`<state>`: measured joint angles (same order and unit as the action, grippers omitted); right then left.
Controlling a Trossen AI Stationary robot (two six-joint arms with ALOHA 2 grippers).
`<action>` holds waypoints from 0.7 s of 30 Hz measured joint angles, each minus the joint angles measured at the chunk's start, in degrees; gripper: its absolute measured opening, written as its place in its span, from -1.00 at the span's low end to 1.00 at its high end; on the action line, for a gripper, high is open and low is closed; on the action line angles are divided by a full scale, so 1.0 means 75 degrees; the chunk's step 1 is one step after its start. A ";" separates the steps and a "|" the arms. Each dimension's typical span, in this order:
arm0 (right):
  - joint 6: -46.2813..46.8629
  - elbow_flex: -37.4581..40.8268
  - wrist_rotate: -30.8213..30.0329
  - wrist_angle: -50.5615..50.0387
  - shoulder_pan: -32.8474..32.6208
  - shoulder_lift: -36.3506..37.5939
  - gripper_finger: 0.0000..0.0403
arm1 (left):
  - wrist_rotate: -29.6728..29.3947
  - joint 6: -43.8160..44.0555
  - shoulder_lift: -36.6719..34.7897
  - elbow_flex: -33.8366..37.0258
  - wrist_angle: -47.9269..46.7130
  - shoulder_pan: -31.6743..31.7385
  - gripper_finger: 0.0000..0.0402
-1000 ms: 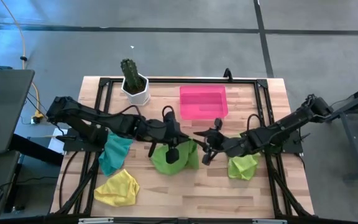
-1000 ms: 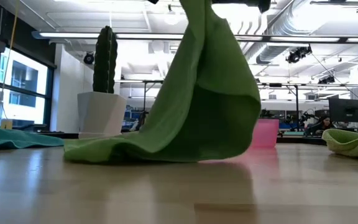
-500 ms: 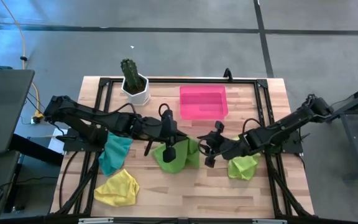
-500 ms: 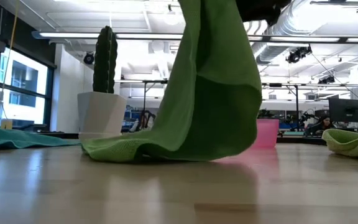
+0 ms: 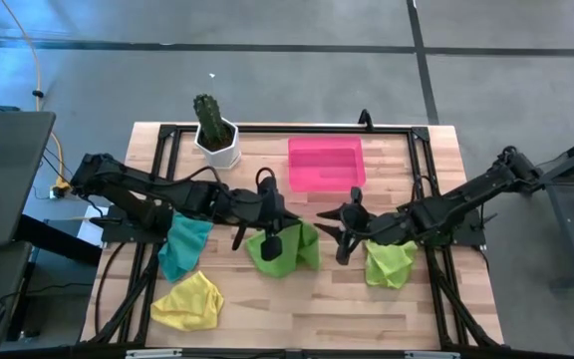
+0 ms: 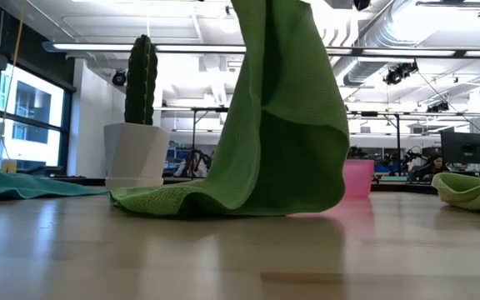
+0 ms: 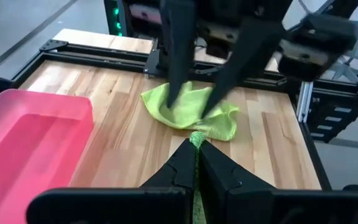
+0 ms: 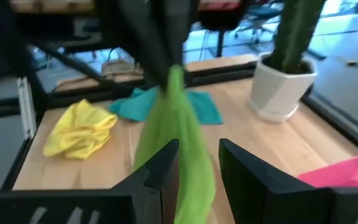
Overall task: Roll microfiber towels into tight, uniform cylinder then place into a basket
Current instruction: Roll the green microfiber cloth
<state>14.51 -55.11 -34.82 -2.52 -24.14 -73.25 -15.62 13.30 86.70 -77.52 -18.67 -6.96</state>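
A lime green towel [image 5: 292, 254] [image 6: 282, 125] hangs at the table's middle from my left gripper [image 5: 273, 234] [image 7: 196, 144], which is shut on its top. The towel's lower end [image 6: 165, 200] lies on the wood. My right gripper [image 5: 329, 227] [image 8: 197, 146] stands open just right of the towel, fingers toward it; whether they touch it I cannot tell. A second lime green towel [image 5: 390, 264] lies crumpled under the right arm. The teal towel [image 5: 182, 244] and the yellow towel [image 5: 189, 301] lie at the left. The pink basket [image 5: 325, 165] stands at the far middle. My left gripper pinches the lime green towel's top end [image 7: 196, 138] between its two shut fingers, which slant down toward the table's right side. Gathered cloth shows as a thin strip in the seam between them. The towel hangs below, spreading wider, with its bottom fold on the table.
A white pot with a cactus [image 5: 215, 140] stands at the far left, beside the basket. A black frame rail [image 5: 287, 128] runs round the table top. Bare wood [image 5: 297, 309] lies along the near edge between the yellow towel and the second lime green one.
My right gripper has risen and drawn back toward the table's right edge, away from the hanging towel, rolling a little. The towel's lower end on the table has pulled in from the left toward the hanging part. The towel's top has stayed in place.
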 joint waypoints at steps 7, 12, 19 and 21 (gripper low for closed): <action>-0.0619 0.0000 0.0148 -0.0010 0.0017 -0.0245 -0.41 | 0.0000 0.0000 0.0000 0.0000 0.0008 0.0041 -1.00; -0.0744 0.0000 0.0156 -0.0004 0.0017 -0.0243 -0.24 | 0.0000 0.0000 0.0000 0.0000 0.0011 0.0035 -1.00; -0.0525 0.0000 0.0169 -0.0003 0.0068 -0.0435 -0.10 | 0.0003 0.0000 0.0003 0.0000 0.0020 0.0037 -1.00; -0.0353 0.0000 0.0196 -0.0023 0.0116 -0.0586 -0.10 | 0.0001 0.0000 0.0003 0.0000 0.0106 0.0038 -1.00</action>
<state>11.86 -55.11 -33.35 -2.69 -23.26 -77.64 -15.61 13.30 86.72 -77.52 -17.88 -6.68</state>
